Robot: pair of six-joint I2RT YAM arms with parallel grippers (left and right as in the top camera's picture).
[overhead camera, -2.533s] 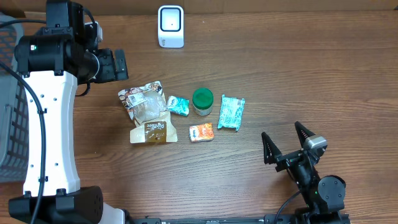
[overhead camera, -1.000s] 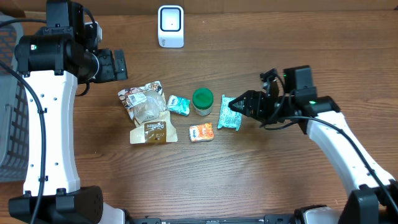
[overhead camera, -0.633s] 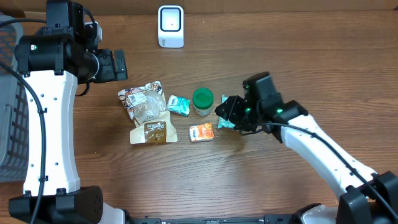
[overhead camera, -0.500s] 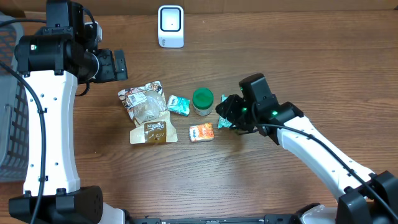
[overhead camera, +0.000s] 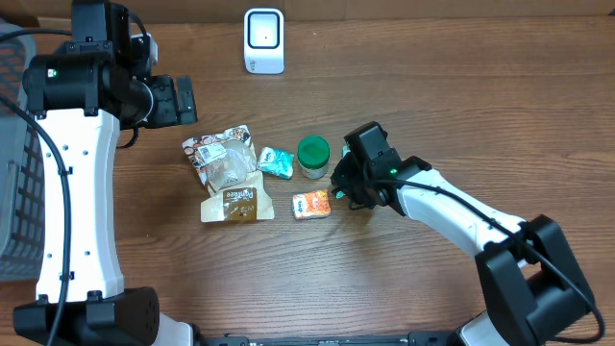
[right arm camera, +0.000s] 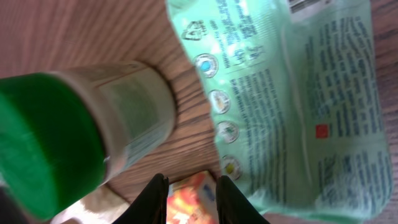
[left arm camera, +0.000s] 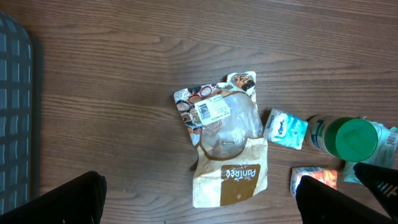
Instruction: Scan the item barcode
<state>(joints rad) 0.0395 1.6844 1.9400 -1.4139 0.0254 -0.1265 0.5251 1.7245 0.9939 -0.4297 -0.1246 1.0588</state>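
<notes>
Spanning every view, a wooden table (overhead camera: 461, 106) carries all of the items.

1. The left arm (overhead camera: 72, 192), the largest body, is held high. Its left gripper (left arm camera: 199, 202) is spread wide with nothing between the fingers.
2. A grey basket (left arm camera: 12, 112) is seen well to the side of the left gripper, at the frame edge.
3. The right arm (overhead camera: 452, 211) is stretched low across the table. Its right gripper (right arm camera: 191, 196) is lowered among the items with the fingers drawn narrow. Whether anything is pinched cannot be told.
4. A brown pouch (left arm camera: 227, 162) with a clear window lies flat directly below the left gripper, well apart from the right gripper.
5. The mint-green packet (right arm camera: 292, 106) lies flat on the table, printed back upward. Its near edge is just beside 1 fingertip of the right gripper, and the rest extends beyond the tips.
6. The scanner (overhead camera: 263, 40), white with a dark window, stands far beyond both grippers at the table's far edge.
7. A green-lidded jar (right arm camera: 74, 143) stands upright just beside the right gripper, opposite the mint-green packet.
8. A blue-and-white packet (left arm camera: 285, 129) lies between the brown pouch and the green-lidded jar.
9. An orange packet (overhead camera: 311, 204) is seen just beside the right gripper's fingertips.
</notes>
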